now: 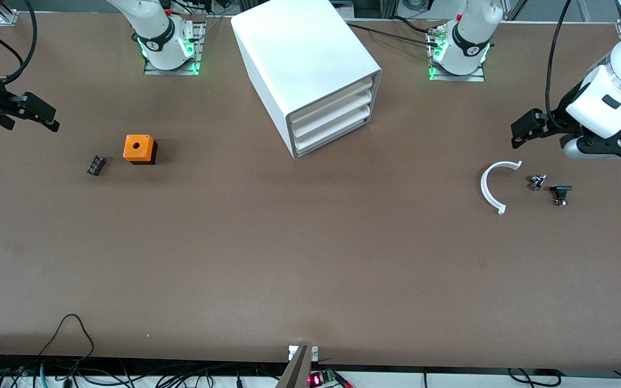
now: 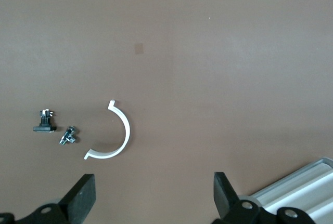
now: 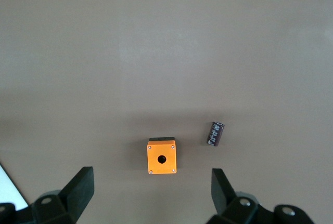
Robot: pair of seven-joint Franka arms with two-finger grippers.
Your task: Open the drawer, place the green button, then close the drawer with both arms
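- The right gripper (image 1: 46, 116) hangs above the table (image 1: 310, 269) at the right arm's end, jaws spread wide and holding nothing; its wrist view shows both black fingers (image 3: 78, 187) apart over bare tabletop.
- A small dark cylindrical part (image 1: 95, 165) lies on the table near that end.
- Just beside it, toward the cabinet, sits an orange cube (image 1: 139, 149) with a round hole in its top face, resting on a black base.
- The white cabinet (image 1: 305, 70) stands near the middle of the table between the two arm bases, turned at an angle. Its three tray drawers are all pushed in; the lowest drawer (image 1: 332, 137) sits flush within the grey front rim.
- A white curved half-ring (image 1: 487, 188) lies on the table toward the left arm's end.
- Just beside it is a tiny silvery-grey part (image 1: 537, 181), then a small black part (image 1: 560, 193). I cannot tell whether either is the button; no green cap shows.
- The left gripper (image 1: 521, 132) hangs above the table over these small parts, jaws spread and empty; its wrist view shows the fingers (image 2: 83, 195) wide apart with the half-ring on the tabletop below.
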